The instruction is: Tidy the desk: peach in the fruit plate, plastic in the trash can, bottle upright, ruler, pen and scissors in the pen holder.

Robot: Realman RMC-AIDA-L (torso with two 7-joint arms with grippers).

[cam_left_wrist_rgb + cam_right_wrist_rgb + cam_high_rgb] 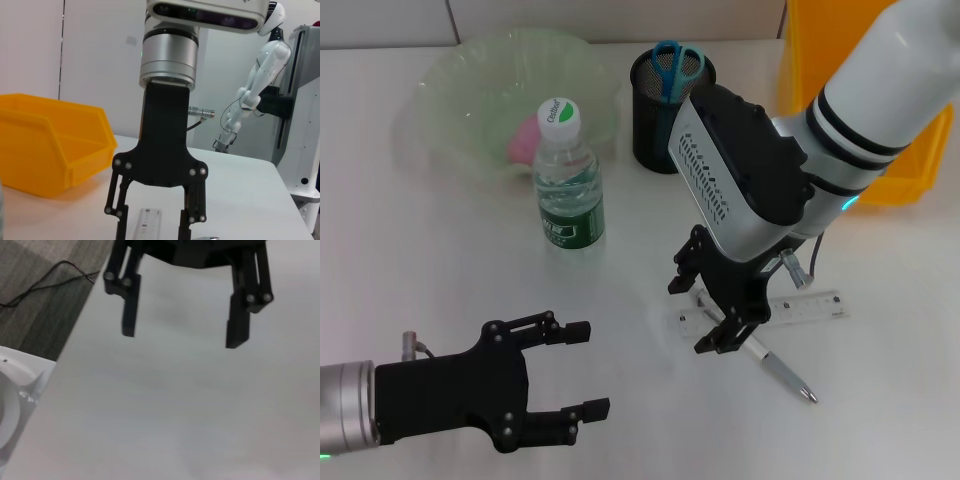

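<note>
1. Nearest the camera, the left claw [582,370] hovers low over the white tabletop [440,270], fingers spread wide, holding nothing.
2. Right claw [705,312] hangs open directly over the ruler [810,306], its fingertips at the ruler's end and at the pen [782,374].
3. That pen lies across the ruler, sticking out past both its long edges.
4. Behind the ruler stands the black pen holder [652,130] with the scissors [676,66] in it.
5. Left of the ruler, the bottle [567,180] stands upright; beyond it, the peach [523,141] sits in the green fruit plate [480,80].
6. An orange bin [900,170] sits behind the ruler, right of the pen holder.
</note>
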